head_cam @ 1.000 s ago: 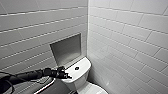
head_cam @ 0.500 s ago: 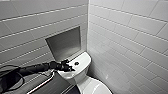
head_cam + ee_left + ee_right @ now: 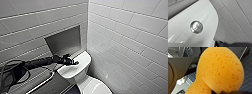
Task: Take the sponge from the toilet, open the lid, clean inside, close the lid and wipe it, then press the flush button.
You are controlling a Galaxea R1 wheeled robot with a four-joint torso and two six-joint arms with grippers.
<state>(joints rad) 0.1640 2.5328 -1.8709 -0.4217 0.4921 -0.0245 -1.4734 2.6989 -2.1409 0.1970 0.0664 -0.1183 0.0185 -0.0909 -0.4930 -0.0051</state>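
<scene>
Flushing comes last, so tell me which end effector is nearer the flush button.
Left. The left end effector hovers over the tank cover, close to the flush button. The right end effector holds the sponge over the floor.

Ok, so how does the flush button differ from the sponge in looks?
The flush button is silvery and mirror-shiny; the sponge is matte orange and pitted with pores. The flush button is a flat disc set in the white tank cover; the sponge bulges and is pinched to a waist. Both have rounded outlines.
</scene>
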